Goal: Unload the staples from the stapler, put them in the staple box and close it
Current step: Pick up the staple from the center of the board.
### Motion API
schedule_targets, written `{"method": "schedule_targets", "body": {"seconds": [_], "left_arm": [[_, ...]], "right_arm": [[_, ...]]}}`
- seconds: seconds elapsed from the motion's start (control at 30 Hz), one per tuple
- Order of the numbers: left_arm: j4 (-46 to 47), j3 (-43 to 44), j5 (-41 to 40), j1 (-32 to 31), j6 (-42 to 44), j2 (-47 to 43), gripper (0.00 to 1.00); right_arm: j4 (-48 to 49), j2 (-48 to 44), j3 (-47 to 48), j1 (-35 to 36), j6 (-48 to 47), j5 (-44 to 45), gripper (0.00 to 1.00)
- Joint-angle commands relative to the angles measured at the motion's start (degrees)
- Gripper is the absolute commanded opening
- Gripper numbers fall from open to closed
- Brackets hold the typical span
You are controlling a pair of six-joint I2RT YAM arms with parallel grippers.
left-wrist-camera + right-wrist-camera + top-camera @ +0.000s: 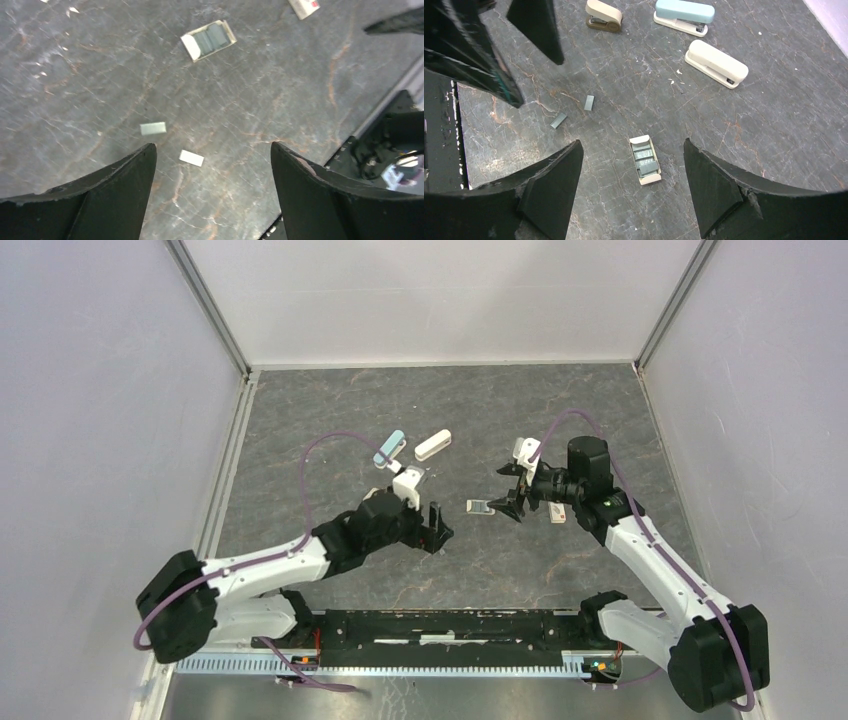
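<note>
Two short silvery-grey strips of staples [153,128] [191,158] lie loose on the dark table, just ahead of my left gripper [212,147], which is open and empty above them. The right wrist view shows the same strips [589,102] [558,120]. Three staplers lie shut further back: teal [684,14], white [716,62] and a small beige one [604,15]. My right gripper [631,142] is open and empty, hovering over a small open box of staples [645,161]. In the top view the two grippers [436,526] [508,502] face each other across that box [480,507].
A small white box with a red mark [558,512] lies under the right arm. Grey walls close in the table on three sides. The black base rail [440,625] runs along the near edge.
</note>
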Motion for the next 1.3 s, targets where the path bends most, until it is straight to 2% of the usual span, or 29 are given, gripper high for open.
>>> {"method": "schedule_targets", "body": {"seconds": [0.0,0.1,0.2,0.27,0.4,0.47,0.63,0.9,1.27], "left_arm": [[-12.65,9.06,1.78,2.98,9.43,6.6,0.86],[-17.67,13.72,3.49,4.63,11.81,10.38,0.81],[-17.9,14.76,5.2,5.45,11.63,12.0,0.76],[-15.69,13.93,5.64,5.46,9.26,12.99,0.72],[-11.02,11.68,4.8,5.48,0.75,16.9,0.7],[-11.53,12.4,4.02,5.41,-2.11,19.47,0.67],[-11.97,14.46,-2.56,3.81,-4.44,22.45,0.67],[-18.8,21.0,-12.62,-0.53,-4.53,27.79,0.66],[-21.95,23.32,-16.67,-1.75,-3.74,29.26,0.61]], "right_arm": [[0.19,-1.06,-0.62,-0.65,-1.11,-3.12,0.8],[0.21,-0.61,-0.68,-0.63,-0.89,-3.78,0.8],[-0.22,-0.21,-0.42,-0.6,-0.85,-3.73,0.8],[-0.36,-0.24,-0.33,-0.64,-0.85,-3.33,0.8],[-0.13,-0.17,-0.5,-0.64,-0.76,-3.09,0.8],[-0.06,0.01,-0.55,-0.6,-0.67,-3.09,0.8],[0.09,0.52,-0.66,-0.67,-0.87,-3.01,0.8],[0.08,0.64,-0.76,-0.6,-1.02,-2.65,0.79],[-0.17,0.89,-0.68,-0.62,-1.2,-2.74,0.79]]}}
